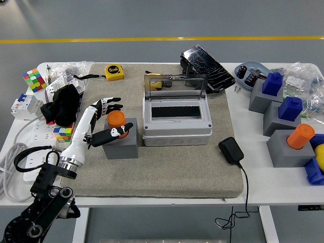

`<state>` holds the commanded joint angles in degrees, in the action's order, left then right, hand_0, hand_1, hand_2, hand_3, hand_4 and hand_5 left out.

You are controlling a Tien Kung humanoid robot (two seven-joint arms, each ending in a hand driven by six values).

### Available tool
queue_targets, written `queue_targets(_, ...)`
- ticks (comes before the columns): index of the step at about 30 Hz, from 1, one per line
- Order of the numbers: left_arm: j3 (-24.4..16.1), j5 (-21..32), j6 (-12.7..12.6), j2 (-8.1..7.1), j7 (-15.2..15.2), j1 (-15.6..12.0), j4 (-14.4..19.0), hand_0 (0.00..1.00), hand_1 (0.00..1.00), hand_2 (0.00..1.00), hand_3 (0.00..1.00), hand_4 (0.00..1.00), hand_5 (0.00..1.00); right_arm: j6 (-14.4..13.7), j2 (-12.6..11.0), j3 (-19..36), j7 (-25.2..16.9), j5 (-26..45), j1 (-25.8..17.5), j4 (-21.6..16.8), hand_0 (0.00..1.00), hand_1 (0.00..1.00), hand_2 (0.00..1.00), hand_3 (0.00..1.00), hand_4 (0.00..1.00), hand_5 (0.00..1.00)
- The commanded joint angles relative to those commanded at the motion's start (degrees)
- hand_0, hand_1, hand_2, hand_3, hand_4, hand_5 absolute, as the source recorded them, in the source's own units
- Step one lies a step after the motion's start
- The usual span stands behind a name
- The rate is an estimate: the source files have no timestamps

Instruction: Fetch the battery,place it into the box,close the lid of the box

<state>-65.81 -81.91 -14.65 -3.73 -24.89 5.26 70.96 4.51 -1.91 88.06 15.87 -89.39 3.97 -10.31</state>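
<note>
The left hand's fingers (112, 106) are spread loosely around the orange battery (116, 119), thumb in front and the others behind, but they have not clenched on it. The battery stands upright in a grey block (121, 147) on the tan mat (167, 172) covering the white surface (253, 185). Just to the right sits the grey box (176, 126), its clear lid (175, 87) raised.

The left arm comes in from the lower left corner, black joints low, white forearm angled up and forward. Its left hand (107, 121) has fingers spread wide, thumb stretched out to the right.
</note>
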Motion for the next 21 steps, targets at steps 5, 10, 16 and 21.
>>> queue_targets(5, 1.54, 2.76, -0.83, 0.25, -2.56, 0.42, -2.13, 0.550, 0.612, 0.590, 0.687, 0.998, 0.134, 0.01, -0.01, -0.16, -0.04, 0.17, 0.00, 0.00, 0.639, 0.665, 0.674, 0.605, 0.993, 0.585)
queue_targets(10, 3.23, 6.00, -1.61, 0.64, -5.13, 1.13, -3.98, 0.482, 0.547, 0.512, 0.628, 0.998, 0.034, 0.04, -0.06, -0.28, -0.03, 0.19, 0.06, 0.00, 0.639, 0.665, 0.674, 0.606, 0.993, 0.584)
queue_targets(16, 5.23, 8.70, -1.98, 0.93, -6.68, 2.13, -5.58, 0.403, 0.478, 0.478, 0.548, 0.998, 0.025, 0.01, -0.04, -0.22, 0.00, 0.28, 0.19, 0.00, 0.639, 0.665, 0.674, 0.606, 0.994, 0.585)
queue_targets(21, 6.29, 11.19, -2.31, 1.50, -7.75, 3.04, -7.48, 0.345, 0.399, 0.423, 0.490, 0.998, 0.005, 0.01, -0.04, -0.33, 0.00, 0.37, 0.21, 0.00, 0.639, 0.665, 0.674, 0.606, 0.994, 0.584)
